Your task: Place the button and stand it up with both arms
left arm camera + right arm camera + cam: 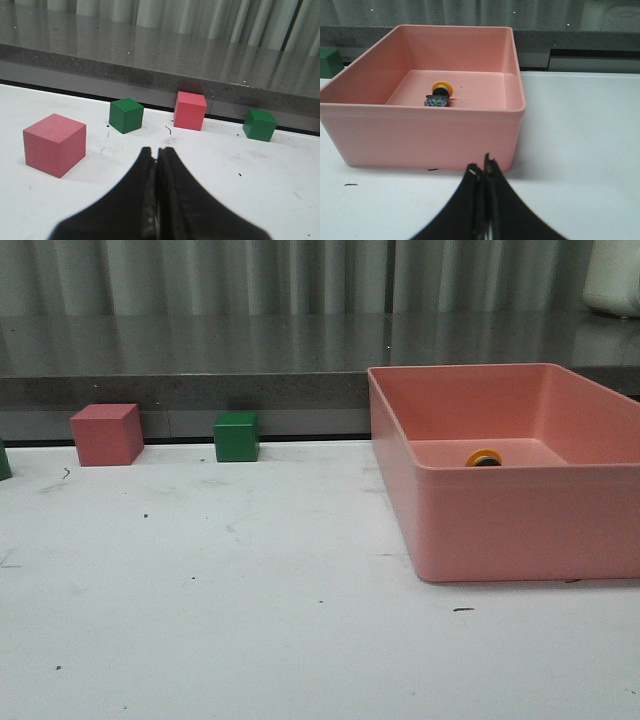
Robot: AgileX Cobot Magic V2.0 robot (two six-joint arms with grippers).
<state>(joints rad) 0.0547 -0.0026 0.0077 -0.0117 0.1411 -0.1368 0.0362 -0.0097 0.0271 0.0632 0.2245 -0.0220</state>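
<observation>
The button [484, 458] lies on its side inside the pink bin [500, 530] at the right of the table; only its yellow cap shows in the front view. In the right wrist view the button [439, 95] shows its yellow cap, black body and bluish base on the bin floor. My right gripper [482, 169] is shut and empty, above the table just outside the bin's near wall [420, 135]. My left gripper [155, 151] is shut and empty over the table, short of the cubes. Neither arm shows in the front view.
A pink cube [106, 434] and a green cube [236, 436] stand by the table's back edge. The left wrist view shows two pink cubes [54, 144] [190, 110] and two green cubes [126, 115] [259, 125]. A grey ledge [200, 360] runs behind the table.
</observation>
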